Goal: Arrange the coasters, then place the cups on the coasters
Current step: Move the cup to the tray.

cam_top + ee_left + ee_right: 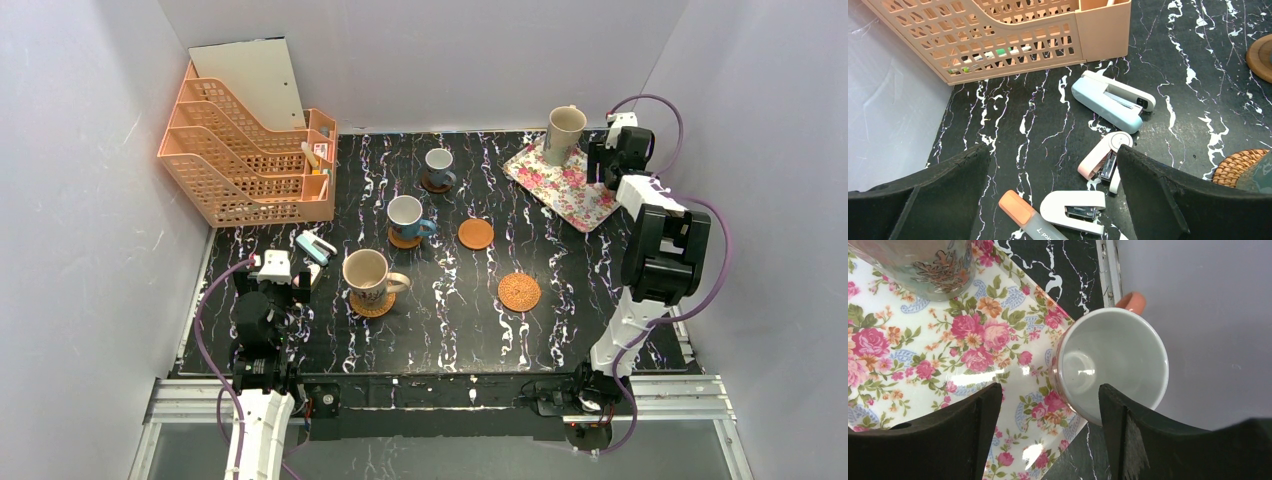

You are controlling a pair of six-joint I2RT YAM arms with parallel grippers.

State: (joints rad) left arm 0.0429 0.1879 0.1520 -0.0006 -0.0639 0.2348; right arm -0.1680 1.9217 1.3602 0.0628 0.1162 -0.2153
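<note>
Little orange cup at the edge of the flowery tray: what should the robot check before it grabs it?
1. Right gripper jaws open: ok.
2. Small orange-handled ceramic cup, white inside, upright and empty: ok.
3. Cup centred between the fingers: not ok, it sits toward one side.
4. Tall beige ceramic mug apart from the fingers: ok.
5. Bare coasters free, a smooth brown wooden disc and a woven wicker disc: ok.
6. Cup fully on the rectangular floral tray: cannot tell.
</note>
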